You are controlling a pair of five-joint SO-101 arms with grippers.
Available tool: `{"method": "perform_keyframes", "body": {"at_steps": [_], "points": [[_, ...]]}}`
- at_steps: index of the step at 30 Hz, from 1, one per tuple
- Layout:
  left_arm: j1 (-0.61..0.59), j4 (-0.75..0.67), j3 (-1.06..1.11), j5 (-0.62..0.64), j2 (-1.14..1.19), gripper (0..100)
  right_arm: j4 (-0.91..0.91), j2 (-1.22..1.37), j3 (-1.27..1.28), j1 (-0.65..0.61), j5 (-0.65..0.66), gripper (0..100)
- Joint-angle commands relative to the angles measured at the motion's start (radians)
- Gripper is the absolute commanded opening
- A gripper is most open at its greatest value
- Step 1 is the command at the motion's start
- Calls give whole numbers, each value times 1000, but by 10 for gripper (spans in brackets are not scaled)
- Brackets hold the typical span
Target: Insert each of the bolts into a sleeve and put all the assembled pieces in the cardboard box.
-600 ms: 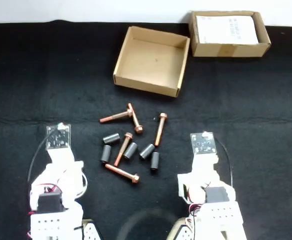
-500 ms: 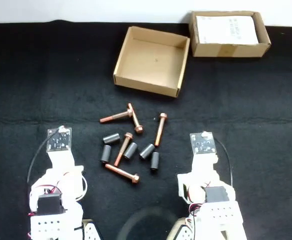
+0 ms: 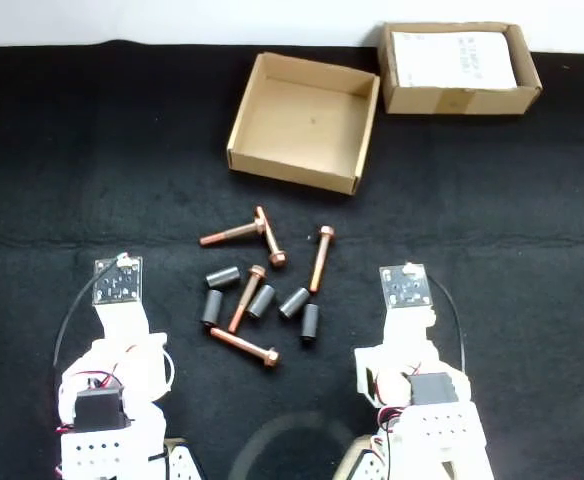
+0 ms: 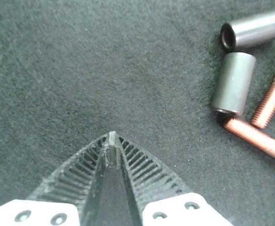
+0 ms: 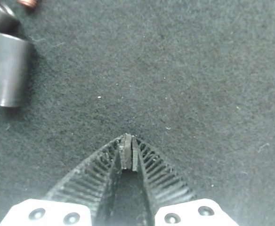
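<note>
While the left claw and right claw sit closed, empty, the nearest bolt points head-right.

Soft, even light falls from above; the black tabletop stays matte, shadows are faint, and a pale sheen marks the sleeves beyond the left tool.

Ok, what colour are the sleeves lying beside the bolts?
Dark grey, with a dull metal sheen. The sleeves show it best in the left wrist view.
</note>
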Motion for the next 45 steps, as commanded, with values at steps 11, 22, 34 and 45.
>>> {"method": "perform_keyframes", "body": {"at_steps": [11, 22, 34, 45], "points": [[-7, 3, 15, -5, -7, 9, 2, 67, 4, -25, 15, 9], [-13, 3, 15, -3, -7, 9, 2, 67, 4, -25, 15, 9], [-15, -80, -81, -3, -10, 10, -96, 67, 2, -4, 9, 9], [-15, -181, -328, -8, -10, 11, -104, 67, -165, 4, 15, 9]]}}
